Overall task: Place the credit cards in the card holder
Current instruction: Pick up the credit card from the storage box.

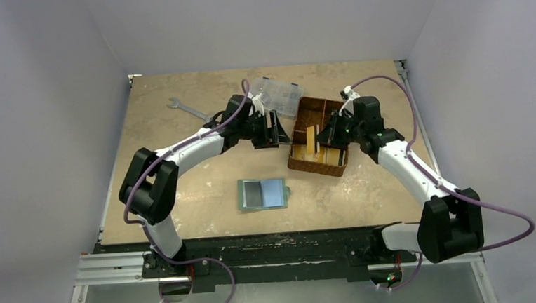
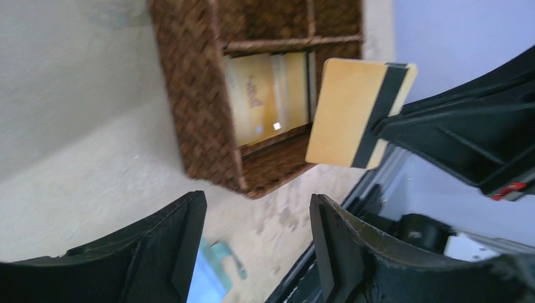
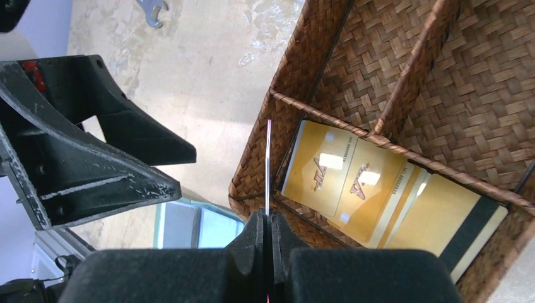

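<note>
Gold card [image 2: 353, 113]: clenched edgewise in right gripper [image 3: 267, 218] above basket [image 1: 315, 168], likely for handover. Left gripper [image 2: 257, 205]: jaws released, facing it. Card holder [image 1: 262, 193]: spread open by table [image 1: 198, 212] near edge.

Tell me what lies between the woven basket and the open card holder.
Only a short stretch of bare table separates basket and card holder, seen in the top view.

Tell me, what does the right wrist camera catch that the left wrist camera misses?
Only the right wrist: the held gold card seen edge-on in the shut right gripper, plus a wrench. Only the left wrist: that card's broad face with its black stripe. Both: the woven basket holding more gold cards, and part of the card holder.
</note>
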{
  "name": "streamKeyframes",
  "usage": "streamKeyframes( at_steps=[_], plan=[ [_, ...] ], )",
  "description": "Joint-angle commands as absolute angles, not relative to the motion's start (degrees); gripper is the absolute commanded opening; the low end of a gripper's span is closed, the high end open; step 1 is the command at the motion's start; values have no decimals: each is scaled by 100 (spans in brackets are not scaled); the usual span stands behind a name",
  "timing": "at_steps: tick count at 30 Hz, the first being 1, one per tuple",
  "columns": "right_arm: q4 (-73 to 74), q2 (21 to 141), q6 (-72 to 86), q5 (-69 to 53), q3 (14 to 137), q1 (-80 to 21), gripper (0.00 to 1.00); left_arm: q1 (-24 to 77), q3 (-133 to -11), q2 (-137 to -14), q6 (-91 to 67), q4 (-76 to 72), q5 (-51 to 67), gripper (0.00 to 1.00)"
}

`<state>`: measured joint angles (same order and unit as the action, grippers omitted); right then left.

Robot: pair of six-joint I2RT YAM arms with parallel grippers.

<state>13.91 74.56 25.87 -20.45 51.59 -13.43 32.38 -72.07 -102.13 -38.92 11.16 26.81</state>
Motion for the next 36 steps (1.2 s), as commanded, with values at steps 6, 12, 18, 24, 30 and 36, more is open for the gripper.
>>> streamKeyframes(
  at_steps=[6,12,18,24,30,36],
  plan=[
    [725,6970,2640,-4038,4627,-367,0,3369,-6848,-10270,-5498,-2299,3889,68],
    [34,6852,3334,-4983,4306,-78,0,3525,-6896,-10531,-5587,-2499,3987,64],
    [-693,6860,3813,-5337,4070,-18,0,3689,-6967,-10836,-5597,-2552,4212,55],
    [-822,6848,3922,-5344,4022,197,0,3700,-6860,-10861,-5591,-2744,4322,43],
    [-878,6961,3951,-5435,3995,211,0,3699,-6602,-10900,-6154,-3834,4481,26],
    [-1010,6988,4113,-5492,3955,211,0,3692,-6453,-11164,-7139,-5215,4724,14]
  ],
)
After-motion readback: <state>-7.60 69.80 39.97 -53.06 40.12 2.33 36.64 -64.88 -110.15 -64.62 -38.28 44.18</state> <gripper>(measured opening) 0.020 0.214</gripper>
